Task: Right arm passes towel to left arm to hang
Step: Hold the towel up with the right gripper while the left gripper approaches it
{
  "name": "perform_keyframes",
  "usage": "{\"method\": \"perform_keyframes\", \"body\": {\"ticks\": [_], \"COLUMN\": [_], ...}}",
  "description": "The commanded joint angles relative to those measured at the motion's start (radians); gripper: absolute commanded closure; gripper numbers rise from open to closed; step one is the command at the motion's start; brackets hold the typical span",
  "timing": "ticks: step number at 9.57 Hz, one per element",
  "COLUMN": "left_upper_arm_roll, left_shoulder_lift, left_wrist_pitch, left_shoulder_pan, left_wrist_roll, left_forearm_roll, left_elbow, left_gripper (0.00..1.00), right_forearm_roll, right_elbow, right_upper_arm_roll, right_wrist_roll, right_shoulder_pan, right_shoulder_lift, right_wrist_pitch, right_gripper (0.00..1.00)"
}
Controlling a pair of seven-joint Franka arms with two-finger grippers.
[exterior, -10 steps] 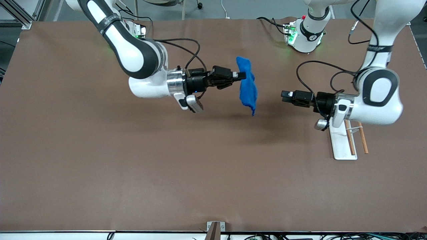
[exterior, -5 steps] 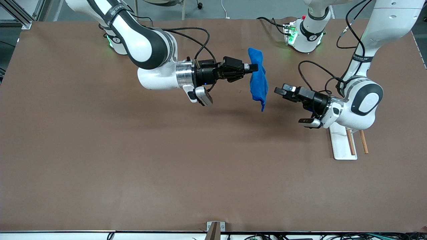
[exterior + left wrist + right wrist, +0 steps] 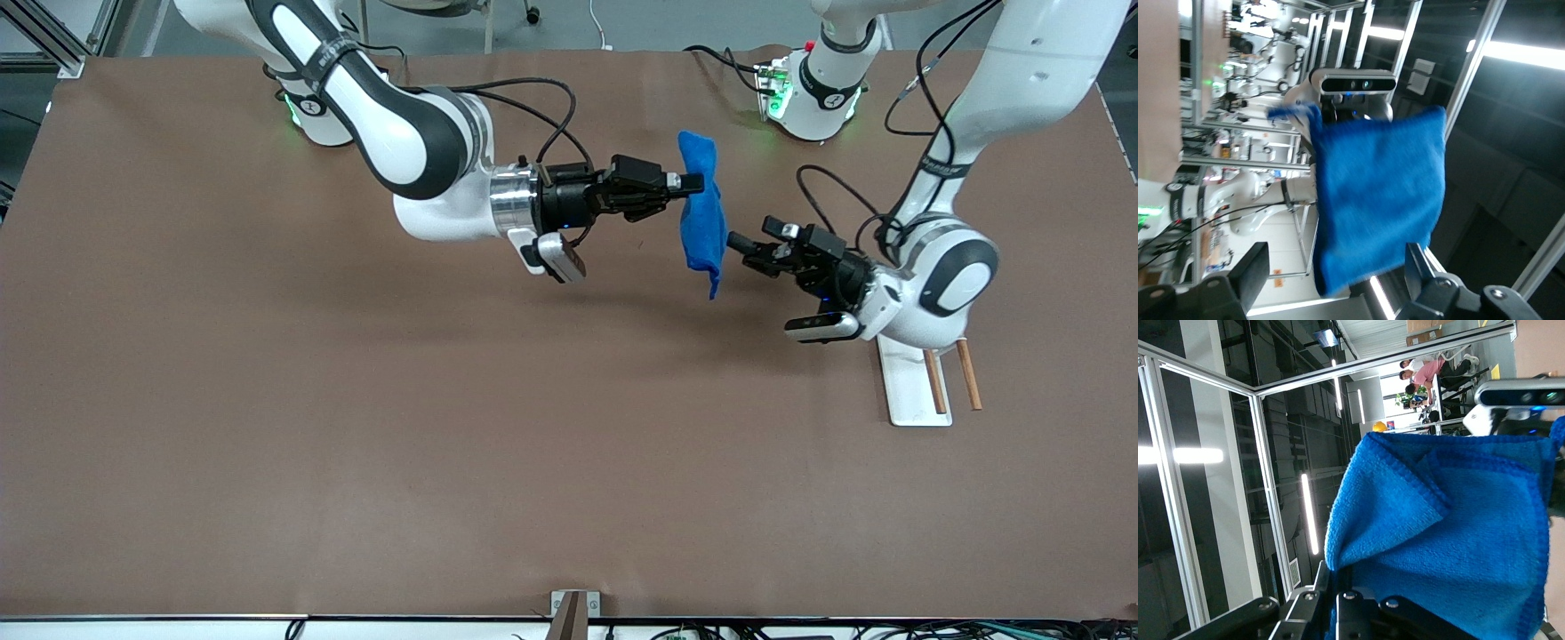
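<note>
The bright blue towel (image 3: 701, 216) hangs in the air over the middle of the table, pinched near its upper part by my right gripper (image 3: 695, 184), which is shut on it. The towel covers the lower right part of the right wrist view (image 3: 1458, 540). My left gripper (image 3: 740, 246) is open, held level, its fingertips just beside the towel's lower half. In the left wrist view the towel (image 3: 1378, 200) hangs just ahead of the two spread fingers (image 3: 1255, 270), its lower edge between them.
A white flat stand with two brown wooden rods (image 3: 929, 382) lies on the brown table under the left arm's elbow. Both arm bases with green lights (image 3: 805, 89) stand at the table's top edge.
The right gripper carried the towel toward the left arm's end. The left gripper moved in toward the towel until its open fingers reach the cloth.
</note>
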Motion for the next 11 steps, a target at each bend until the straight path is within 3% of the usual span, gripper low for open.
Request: {"method": "perform_keyframes", "body": {"ticks": [1, 2, 4, 6, 8, 11], "left_upper_arm_roll": [-0.028, -0.047, -0.058, -0.058, -0.056, -0.047], "left_shoulder_lift": [0.025, 0.022, -0.004, -0.015, -0.016, -0.038], "left_wrist_pitch": [0.001, 0.001, -0.002, -0.002, -0.002, 0.005], "left_shoulder_pan": [-0.01, -0.009, 0.007, 0.021, 0.022, 0.04], "left_wrist_roll": [0.033, 0.033, 0.023, 0.019, -0.015, -0.078], "left_forearm_roll": [-0.067, -0.106, -0.118, -0.109, -0.108, -0.108], "left_elbow": [-0.004, -0.004, -0.007, -0.009, -0.004, 0.002], "left_gripper": [0.11, 0.11, 0.27, 0.7, 1.0, 1.0], "right_forearm_roll": [0.035, 0.035, 0.035, 0.035, 0.035, 0.034], "right_elbow": [0.02, 0.02, 0.018, 0.02, 0.018, 0.015], "right_upper_arm_roll": [0.002, 0.002, 0.002, 0.002, 0.002, 0.002], "right_wrist_roll": [-0.027, -0.027, -0.027, -0.027, -0.027, -0.027], "right_shoulder_pan": [0.008, 0.01, 0.01, 0.01, 0.008, 0.008], "right_shoulder_lift": [0.01, 0.011, 0.011, 0.013, 0.013, 0.013], "right_wrist_pitch": [0.008, 0.008, 0.008, 0.008, 0.008, 0.024], "right_gripper": [1.0, 1.0, 1.0, 1.0, 1.0, 0.96]}}
